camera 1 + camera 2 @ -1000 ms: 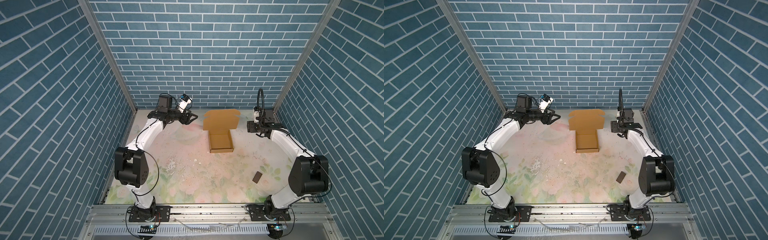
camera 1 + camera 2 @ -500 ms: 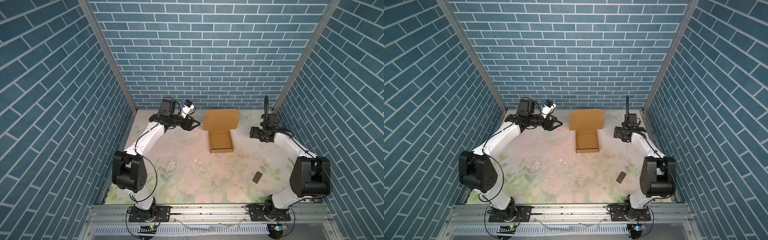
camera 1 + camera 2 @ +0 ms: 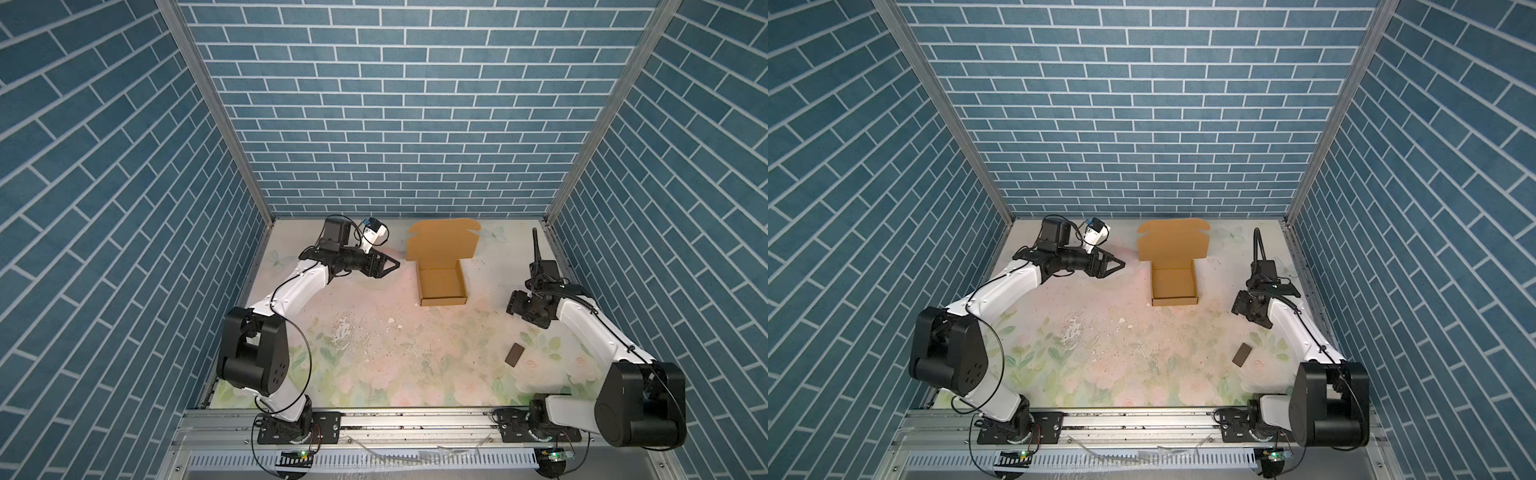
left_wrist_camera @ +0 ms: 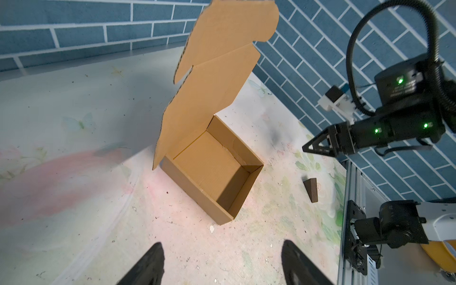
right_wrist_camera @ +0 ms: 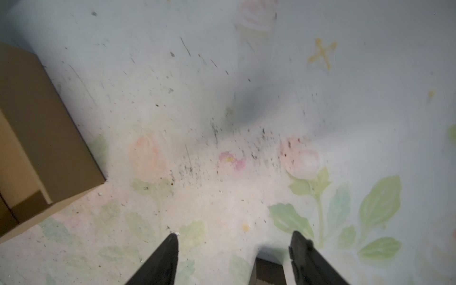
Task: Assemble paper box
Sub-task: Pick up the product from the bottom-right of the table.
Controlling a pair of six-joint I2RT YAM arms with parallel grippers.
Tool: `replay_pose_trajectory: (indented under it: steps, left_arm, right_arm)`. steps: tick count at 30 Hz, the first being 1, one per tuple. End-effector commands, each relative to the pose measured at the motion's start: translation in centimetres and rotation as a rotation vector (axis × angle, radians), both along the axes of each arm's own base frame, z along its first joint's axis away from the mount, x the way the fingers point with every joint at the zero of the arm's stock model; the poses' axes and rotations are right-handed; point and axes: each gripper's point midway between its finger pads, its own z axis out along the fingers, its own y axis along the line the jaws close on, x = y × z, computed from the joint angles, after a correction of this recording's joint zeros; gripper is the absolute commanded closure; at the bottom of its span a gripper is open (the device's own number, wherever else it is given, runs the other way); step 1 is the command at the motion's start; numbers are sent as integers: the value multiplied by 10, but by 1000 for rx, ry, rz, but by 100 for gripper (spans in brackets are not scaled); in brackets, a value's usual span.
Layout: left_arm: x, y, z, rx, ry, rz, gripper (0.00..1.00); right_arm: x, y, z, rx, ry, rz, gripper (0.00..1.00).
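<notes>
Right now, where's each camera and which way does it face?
Top views: overhead at front, looking down and back; left arm, right arm, paper box, dark chip.
Left wrist: on left arm, facing the paper box; own left gripper open, right gripper beyond.
Right wrist: on right arm, facing down at the table; own right gripper open, paper box corner.
Shared: paper box in all.

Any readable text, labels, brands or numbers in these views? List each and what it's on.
No text can be read in any view.
White print on the right arm's black housing: too blurred to read.
Blue tag on the left arm's camera: too small to read.
Paper box: plain, unprinted.
Dark chip: no marking visible.
</notes>
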Motion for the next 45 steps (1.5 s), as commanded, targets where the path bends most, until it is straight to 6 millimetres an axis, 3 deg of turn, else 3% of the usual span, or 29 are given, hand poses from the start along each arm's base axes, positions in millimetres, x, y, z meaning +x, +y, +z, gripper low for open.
replay_pose_trajectory:
  steps: [1,6,10,22,25,28,34,45]
  left_arm:
    - [2,-9,1,-23,-16,-14,23]
    - [1,-11,-7,5,-18,-23,21]
    - [0,-12,-2,-1,-19,-26,21]
    - [-2,-11,-9,16,-36,-25,20]
    - [-5,-11,-7,18,-32,-29,19]
    - [-5,-11,-9,21,-39,-31,19]
    - [-6,-9,-7,36,-46,-35,18]
    - [-5,-6,-6,53,-67,-26,18]
  right_arm:
    - [-31,-4,-11,16,106,-143,31]
    - [-55,-4,-20,34,146,-192,33]
    - [-70,3,-31,87,180,-242,36]
    - [-72,17,-60,129,203,-219,51]
    - [-71,17,-56,116,224,-188,60]
    - [-67,15,-54,103,196,-173,68]
    - [-50,14,-42,79,174,-138,71]
    - [12,28,-3,120,46,-70,72]
